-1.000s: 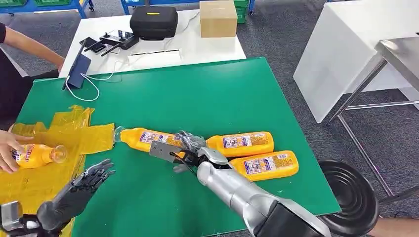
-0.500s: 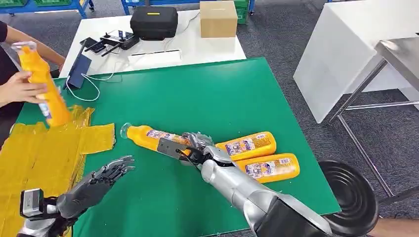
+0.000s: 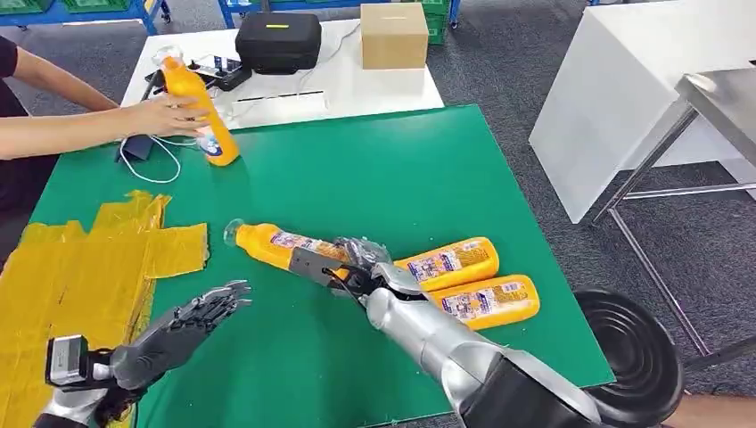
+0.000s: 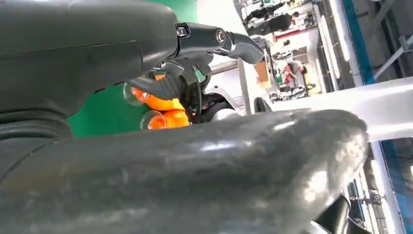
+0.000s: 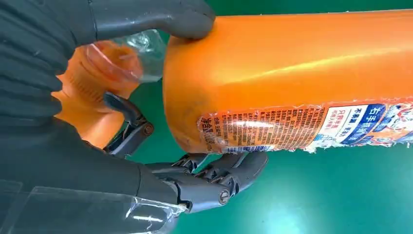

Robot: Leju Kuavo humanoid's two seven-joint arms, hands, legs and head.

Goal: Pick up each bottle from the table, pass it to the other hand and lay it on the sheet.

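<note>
Green table (image 3: 383, 169) carries a crumpled yellow sheet (image 3: 80, 267) and orange bottles. Right hand (image 3: 352, 267) grips one lying bottle (image 3: 276, 245); two more bottles (image 3: 464, 281) lie beside it. Left hand (image 3: 183, 321) hovers, fingers spread, holding nothing. A person's hand (image 3: 165, 116) stands another bottle (image 3: 201, 111) upright.

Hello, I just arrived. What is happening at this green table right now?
The robot's right hand grips an orange bottle lying on the green table. Its left hand is open, with nothing in it, near the yellow sheet. Two more bottles lie beside the right arm. A person's hand holds another orange bottle at the table's far edge. No bottle lies on the sheet.
</note>
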